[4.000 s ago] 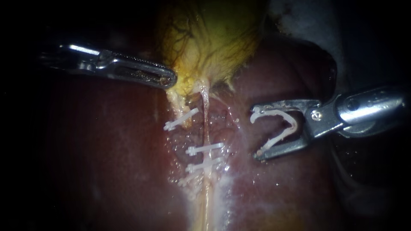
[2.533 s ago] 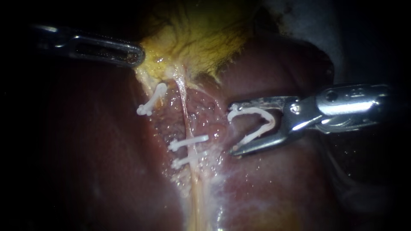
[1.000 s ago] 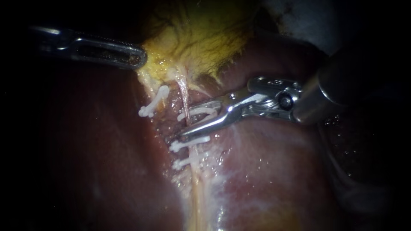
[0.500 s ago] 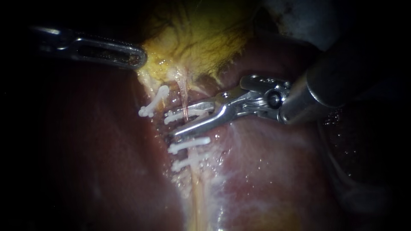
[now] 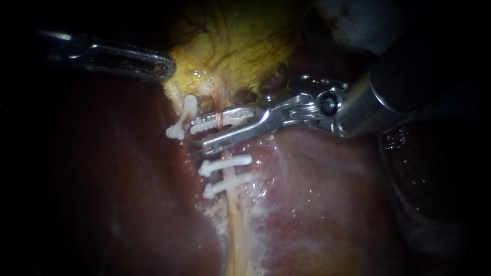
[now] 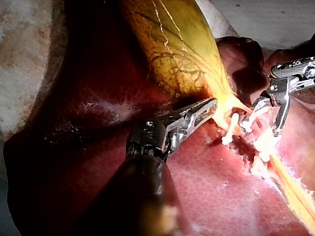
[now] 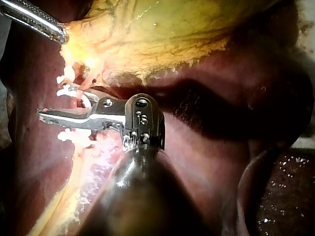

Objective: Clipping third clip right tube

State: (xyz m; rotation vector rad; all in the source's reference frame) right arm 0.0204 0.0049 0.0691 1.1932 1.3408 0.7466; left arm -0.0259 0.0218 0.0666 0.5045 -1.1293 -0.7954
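The step in hand looks like closing the third clip on the right tube (image 5: 221,108). The right instrument (image 5: 207,135) comes in from 3 o'clock. Its jaws are drawn close on a new clip (image 5: 212,124), which lies across the tube just at the 6 o'clock edge of the gallbladder (image 5: 240,46). The tube runs from that yellow neck toward 6 o'clock over the liver (image 5: 317,194).

To do this well, both legs of the clip should reach past the far side of the tube before the squeeze is finished. The clip should sit square across the tube, not slanted, and the latch end at 9 o'clock should be free of tissue. A slow, even closure would suit such a thin, taut strand.

The left instrument (image 5: 166,65) enters from 9 o'clock. Its jaws are clamped on the gallbladder's edge and pull it toward 10 o'clock, which seems to keep the tube stretched.

Two seated clips (image 5: 225,164) (image 5: 225,185) cross the same tube just toward 6 o'clock of the new one, so room is tight. The lower jaw lies near the upper of them. An angled clip (image 5: 180,121) on the strand at 9 o'clock lies close to the new clip's tip and could catch it.
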